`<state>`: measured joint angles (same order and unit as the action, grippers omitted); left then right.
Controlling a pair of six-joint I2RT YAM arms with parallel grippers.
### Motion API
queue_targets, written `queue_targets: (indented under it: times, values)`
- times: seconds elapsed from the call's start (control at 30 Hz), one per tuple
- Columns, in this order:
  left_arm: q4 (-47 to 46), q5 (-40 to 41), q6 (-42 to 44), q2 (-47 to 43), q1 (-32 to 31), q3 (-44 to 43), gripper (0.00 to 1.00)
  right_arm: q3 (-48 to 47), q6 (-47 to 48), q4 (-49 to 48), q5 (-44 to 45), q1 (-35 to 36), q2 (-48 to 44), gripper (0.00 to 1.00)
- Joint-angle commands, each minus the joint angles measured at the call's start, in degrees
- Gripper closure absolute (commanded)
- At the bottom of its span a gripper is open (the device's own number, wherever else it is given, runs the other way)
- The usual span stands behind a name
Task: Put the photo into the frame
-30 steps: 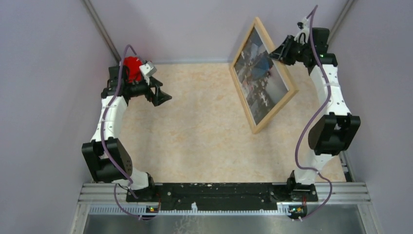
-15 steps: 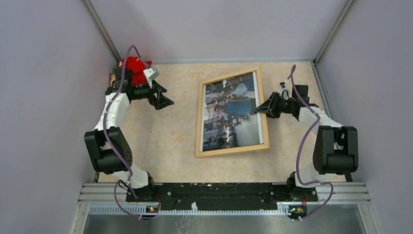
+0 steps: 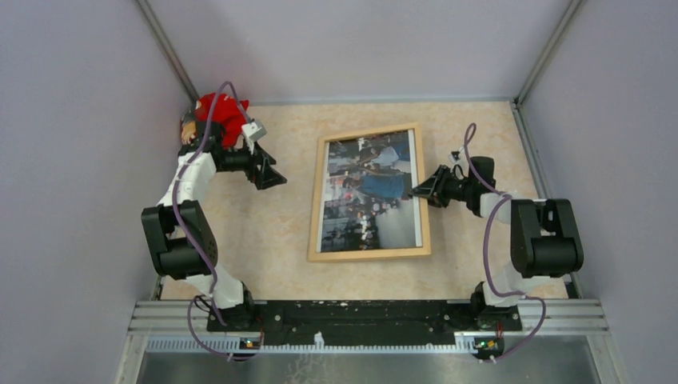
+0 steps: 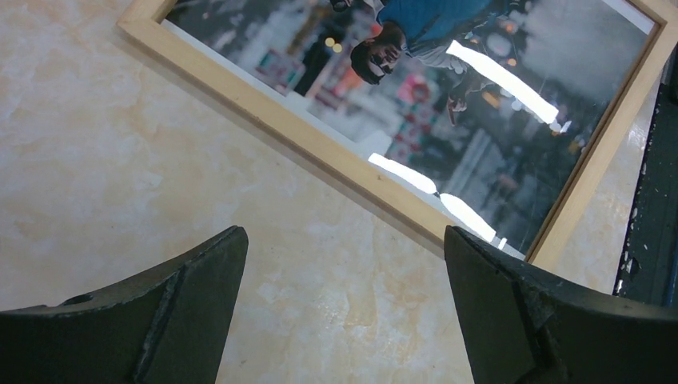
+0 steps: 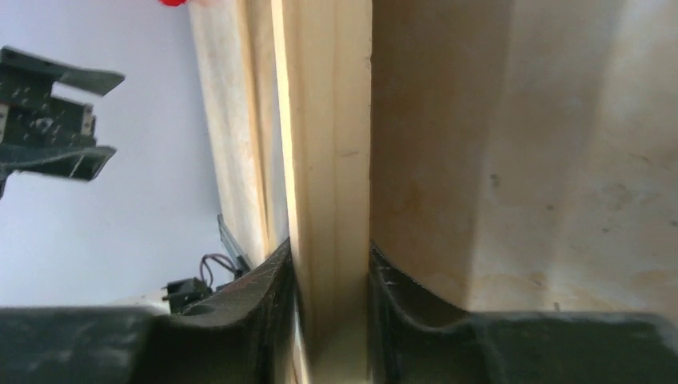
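Now, mid-table (image 3: 264, 248): the frame (image 3: 313, 210) lies flat or nearly so, face up, long sides running away from the arm bases. The photo (image 3: 369, 192) sits inside it behind the pane, picture side showing. I judge it seated and the task near done. The right gripper (image 3: 416, 193) is letting go of the frame's right rail, jaws opening around the wood on either side. That was likely the hold for laying it down, release now under way. The left gripper (image 3: 274, 178) hovers just beside the left rail, jaws spread wide, touching nothing — probably standing by to steady. Far left corner: a red object (image 3: 217, 108), unclear what.
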<state>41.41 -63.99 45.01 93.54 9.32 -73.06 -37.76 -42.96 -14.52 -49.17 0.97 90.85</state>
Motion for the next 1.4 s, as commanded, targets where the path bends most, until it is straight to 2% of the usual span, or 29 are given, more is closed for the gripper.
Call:
queue_targets:
  times: [0.0, 0.03, 0.07, 0.17, 0.27, 0.43, 0.53, 0.6, 0.73, 0.9, 1.03, 1.13, 1.3, 1.33, 1.37]
  values:
    - [-0.4, 1.0, 2.3, 0.7, -0.1, 1.5, 0.01, -1.4, 8.5, 5.1, 4.2, 0.5, 1.6, 0.50]
    - [-0.7, 1.4, 2.4, 0.8, -0.1, 1.9, 0.01, -1.6, 9.2, 6.5, 5.0, 0.4, 1.7, 0.11]
    - [-1.1, 1.6, 2.3, 0.8, -0.1, 2.2, 0.01, -1.8, 10.1, 7.7, 5.6, 0.5, 1.7, 0.03]
    - [-2.2, 1.7, 2.0, 0.9, 0.0, 3.0, 0.01, -2.4, 12.6, 11.7, 7.9, 0.5, 1.2, 0.01]
    - [-3.0, 1.9, 1.5, 1.4, -0.1, 3.2, 0.01, -4.5, 15.3, 19.5, 14.0, 0.6, -0.3, 0.01]
    - [-4.5, 3.1, -0.3, 2.5, -0.1, 3.0, 0.01, -14.3, 24.0, 40.4, 39.8, 5.5, -3.2, 0.01]
    - [-5.3, 3.2, -0.6, 3.0, -0.1, 3.0, 0.01, -18.6, 25.3, 46.2, 53.8, 8.6, -4.8, 0.01]
    - [-5.9, 3.2, -1.1, 3.1, 0.0, 3.3, 0.01, -18.5, 24.6, 46.2, 56.9, 9.0, -7.9, 0.01]
    - [-9.7, 4.2, -3.5, 2.9, 0.0, 5.2, 0.01, -14.3, 22.8, 38.2, 55.4, 8.3, -16.1, 0.01]
    - [-28.8, 11.1, -16.8, 2.9, 0.1, 12.9, 0.01, -8.8, 20.3, 25.7, 64.4, 5.7, -19.6, 0.01]
    - [-44.6, 15.4, -26.7, 5.4, 0.5, 19.3, 0.01, 4.1, 26.8, 1.6, 68.7, 4.2, -23.5, 0.01]
    - [-54.5, 16.5, -32.7, 6.3, 1.0, 23.7, 0.01, 13.5, 31.4, -13.4, 76.1, 4.2, -26.4, 0.01]
    - [-73.4, 18.8, -39.1, 5.5, 1.7, 32.8, 0.01, 23.0, 36.0, -35.7, 79.9, 3.8, -24.5, 0.01]
    - [-77.4, 18.8, -40.3, 5.5, 1.8, 34.5, 0.01, 24.2, 36.4, -38.6, 79.7, 3.7, -23.1, 0.01]
    - [-80.3, 19.2, -40.9, 5.4, 1.8, 35.8, 0.01, 24.0, 35.9, -37.2, 78.9, 3.5, -22.0, 0.01]
